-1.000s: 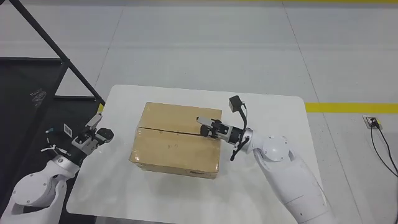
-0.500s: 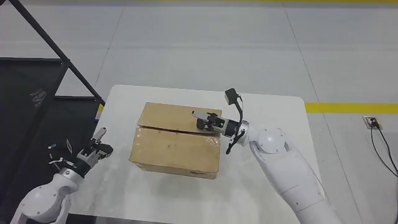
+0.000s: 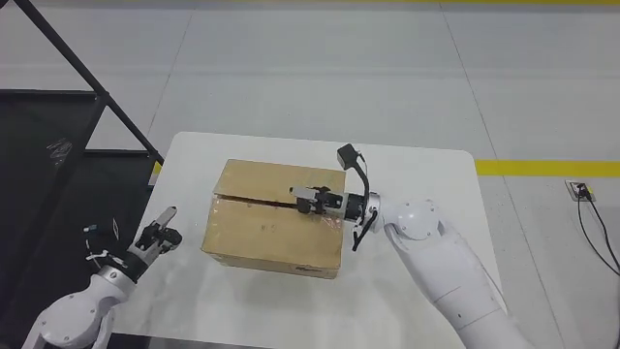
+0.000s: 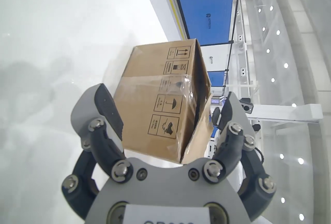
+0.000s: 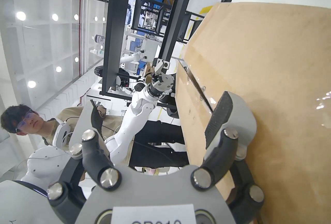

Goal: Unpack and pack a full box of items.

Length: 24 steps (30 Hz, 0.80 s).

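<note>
The box (image 3: 276, 215) sits slightly ajar mid-counter (image 3: 417, 271), and the right pincer (image 3: 302, 200), spread empty at its top seam (image 3: 252, 197), would do best easing one finger under the flap while the left pincer (image 3: 171, 226), also released and well apart, steadies the side.

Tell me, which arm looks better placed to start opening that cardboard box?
The right, probably. The right arm has its jaws open over the box, right beside the seam on top. The left arm is near the table's edge, apart from the box, jaws open and empty.
</note>
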### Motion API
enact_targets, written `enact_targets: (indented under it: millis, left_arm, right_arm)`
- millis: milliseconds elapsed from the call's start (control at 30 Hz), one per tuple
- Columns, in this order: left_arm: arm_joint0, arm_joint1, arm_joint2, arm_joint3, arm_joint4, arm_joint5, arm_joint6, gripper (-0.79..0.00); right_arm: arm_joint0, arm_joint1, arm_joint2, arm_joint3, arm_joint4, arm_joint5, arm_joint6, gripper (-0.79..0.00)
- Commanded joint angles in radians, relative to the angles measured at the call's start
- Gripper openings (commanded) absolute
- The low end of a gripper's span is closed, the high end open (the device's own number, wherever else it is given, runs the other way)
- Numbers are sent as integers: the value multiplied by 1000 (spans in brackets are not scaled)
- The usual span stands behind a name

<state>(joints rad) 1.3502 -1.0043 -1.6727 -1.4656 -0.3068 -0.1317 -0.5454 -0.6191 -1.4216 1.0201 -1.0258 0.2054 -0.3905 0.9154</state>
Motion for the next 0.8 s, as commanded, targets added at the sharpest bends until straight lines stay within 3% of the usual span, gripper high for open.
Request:
enact_targets:
  millis: [0,200,400,667,767]
  left_arm:
    - [-7,-2,1,7,-95,29,-13,0]
    - [-34,-10,4,45,-303,135,-100,0]
    - [-26,-13,-3,41,-283,31,-96,0]
    - [-26,-13,-3,41,-283,31,-96,0]
    - [-28,-16,9,30,-294,85,-70,0]
  right_arm:
    - [1,-1,-5,3,-2,1,6,0]
    - [6,-5,-12,34,1,5,-29,0]
    - [2,-7,3,39,52,-21,-41,0]
    - [14,-9,-7,66,40,15,-41,0]
    - [18,-11,-14,75,29,26,-54,0]
